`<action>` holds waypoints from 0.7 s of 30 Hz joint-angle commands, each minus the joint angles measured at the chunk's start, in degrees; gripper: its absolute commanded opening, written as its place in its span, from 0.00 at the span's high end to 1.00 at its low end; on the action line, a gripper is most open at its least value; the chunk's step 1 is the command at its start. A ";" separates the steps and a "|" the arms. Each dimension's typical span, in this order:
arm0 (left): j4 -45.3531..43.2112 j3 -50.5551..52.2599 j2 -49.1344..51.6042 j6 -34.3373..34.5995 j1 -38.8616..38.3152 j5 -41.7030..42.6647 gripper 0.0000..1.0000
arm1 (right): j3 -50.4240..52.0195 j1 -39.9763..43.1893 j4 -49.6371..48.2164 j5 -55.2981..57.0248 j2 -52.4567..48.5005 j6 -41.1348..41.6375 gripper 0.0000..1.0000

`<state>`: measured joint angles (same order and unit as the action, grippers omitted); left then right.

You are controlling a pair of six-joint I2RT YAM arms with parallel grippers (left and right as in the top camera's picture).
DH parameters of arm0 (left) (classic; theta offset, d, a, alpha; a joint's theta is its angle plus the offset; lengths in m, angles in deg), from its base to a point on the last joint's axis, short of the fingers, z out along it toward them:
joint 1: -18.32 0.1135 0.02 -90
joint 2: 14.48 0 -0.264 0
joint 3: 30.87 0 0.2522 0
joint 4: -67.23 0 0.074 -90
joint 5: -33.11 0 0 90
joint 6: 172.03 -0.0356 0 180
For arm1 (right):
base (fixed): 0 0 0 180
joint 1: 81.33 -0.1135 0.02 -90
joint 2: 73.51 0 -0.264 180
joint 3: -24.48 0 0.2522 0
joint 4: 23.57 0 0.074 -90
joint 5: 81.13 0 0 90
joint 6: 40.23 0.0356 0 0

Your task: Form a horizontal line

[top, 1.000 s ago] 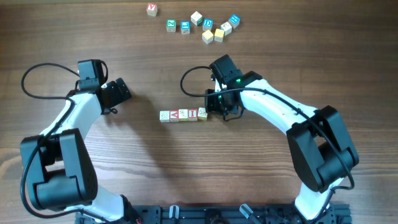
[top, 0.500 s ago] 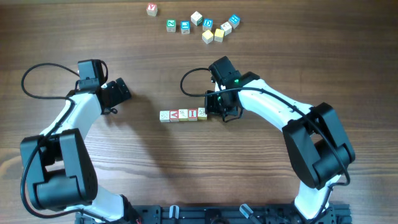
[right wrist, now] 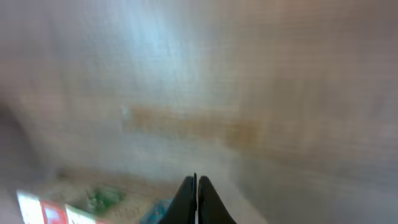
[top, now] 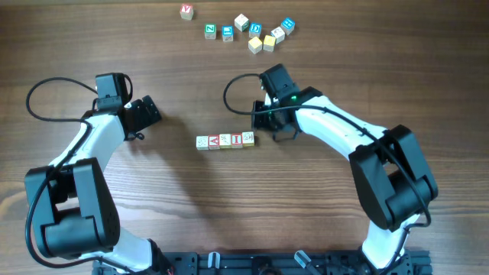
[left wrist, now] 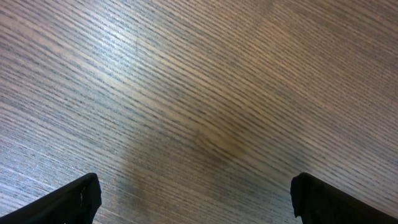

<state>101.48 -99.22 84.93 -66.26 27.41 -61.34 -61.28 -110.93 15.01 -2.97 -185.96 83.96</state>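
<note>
The horizontal line (top: pixel 225 140) of five tiny pale letter cubes lies mid-table, its second and fourth with red letters. My right gripper (top: pixel 263 122) is shut and empty, just up and right of the row's right end, apart from it. In the right wrist view the fingertips (right wrist: pixel 196 186) are pressed together, and the row's end cubes (right wrist: pixel 93 202) show blurred at the lower left. My left gripper (top: pixel 150 111) is open and empty to the left of the row. In the left wrist view its fingers (left wrist: pixel 74 199) stand wide apart over bare wood.
A loose cluster of cubes (top: pixel 256 34) with blue, green and yellow faces lies at the table's far edge, with one cube (top: pixel 186 11) apart at the left. Each arm's cable (top: pixel 46 88) loops over the wood.
My right gripper has drawn back up and away from the right end of the row. The row and the left arm have not moved.
</note>
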 commanded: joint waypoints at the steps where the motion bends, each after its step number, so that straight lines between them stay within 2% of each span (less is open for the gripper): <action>1: -0.13 -0.17 0.02 0.11 0.20 0.31 0.00 | 0.13 0.55 -7.04 2.08 -0.61 -1.05 0.96; 6: -0.13 -0.17 0.02 0.11 0.20 0.31 0.00 | 0.13 -1.73 -9.33 0.22 -0.61 -2.69 0.96; 21: -0.13 -0.17 0.02 0.11 0.20 0.31 0.00 | 0.13 -4.02 -2.89 -2.36 -0.63 -1.11 0.96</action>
<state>101.50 -99.22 84.93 -66.26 27.41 -61.34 -61.09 -113.84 11.69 -4.43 -186.07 82.67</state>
